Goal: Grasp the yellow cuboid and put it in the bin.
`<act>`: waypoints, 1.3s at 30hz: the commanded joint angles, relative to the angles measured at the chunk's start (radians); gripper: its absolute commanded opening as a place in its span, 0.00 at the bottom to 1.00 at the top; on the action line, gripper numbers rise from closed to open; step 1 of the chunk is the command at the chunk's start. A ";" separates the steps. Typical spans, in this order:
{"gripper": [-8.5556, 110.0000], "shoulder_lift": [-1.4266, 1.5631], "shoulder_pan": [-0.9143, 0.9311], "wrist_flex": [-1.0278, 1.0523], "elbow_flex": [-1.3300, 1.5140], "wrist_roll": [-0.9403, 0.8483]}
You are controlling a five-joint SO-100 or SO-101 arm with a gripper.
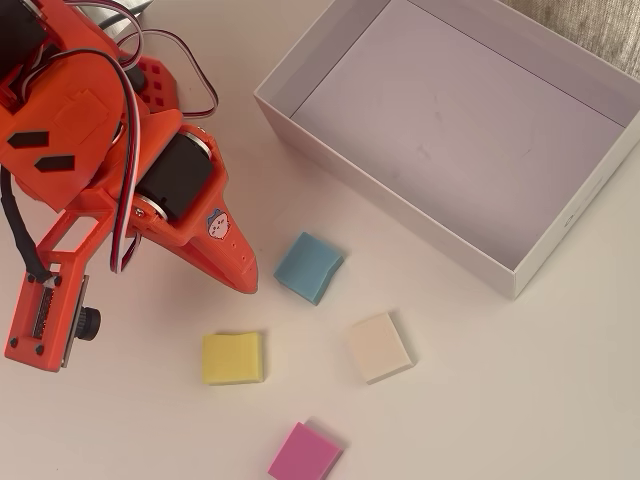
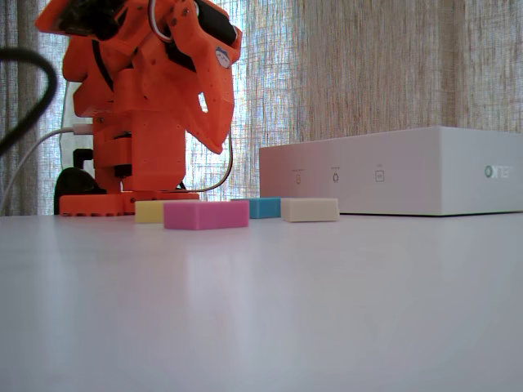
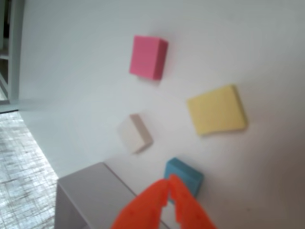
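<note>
The yellow cuboid (image 1: 233, 358) (image 2: 149, 211) (image 3: 217, 110) lies flat on the white table, in front of the arm. My orange gripper (image 1: 250, 285) (image 2: 219, 147) (image 3: 169, 180) hangs above the table, up and slightly right of the cuboid in the overhead view, and touches nothing. Its two fingers meet at the tips, shut with nothing between them. The bin (image 1: 400, 215) (image 2: 392, 171) (image 3: 81, 191), a shallow white box with a pale lavender floor, sits at the upper right in the overhead view and holds nothing.
A blue block (image 1: 308, 266) lies just right of the gripper tip. A cream block (image 1: 379, 347) sits right of the yellow one, and a pink block (image 1: 304, 453) lies near the bottom edge. The arm's base and cables fill the upper left.
</note>
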 commanded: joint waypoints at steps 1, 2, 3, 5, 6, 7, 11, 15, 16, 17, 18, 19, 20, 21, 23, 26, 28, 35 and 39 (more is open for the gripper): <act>0.00 -0.003 -0.046 0.005 -0.002 -0.023; 0.00 -0.003 -0.046 0.005 -0.002 -0.023; 0.00 -0.003 -0.046 0.005 -0.002 -0.023; 0.00 -0.003 -0.046 0.005 -0.002 -0.023; 0.00 -0.003 -0.046 0.005 -0.002 -0.023; 0.00 -0.003 -0.046 0.005 -0.002 -0.023; 0.01 -0.003 -0.046 0.005 -0.002 -0.023; 0.05 -0.003 -0.046 -0.012 0.002 -0.020; 0.09 -0.003 -0.046 -0.031 0.003 -0.020; 0.10 -0.006 -0.040 -0.052 -0.009 -0.018; 0.10 -0.026 -0.037 -0.083 -0.037 -0.012; 0.10 -0.055 -0.037 -0.106 -0.072 0.006; 0.10 -0.100 -0.038 -0.124 -0.118 0.037; 0.11 -0.149 -0.043 -0.133 -0.169 0.078; 0.17 -0.242 -0.044 -0.163 -0.267 0.210; 0.17 -0.394 -0.064 -0.241 -0.434 0.379; 0.17 -0.511 -0.092 -0.261 -0.575 0.480; 0.24 -1.051 -0.150 -0.054 -1.192 0.859; 0.37 -1.256 -0.152 0.103 -1.404 0.954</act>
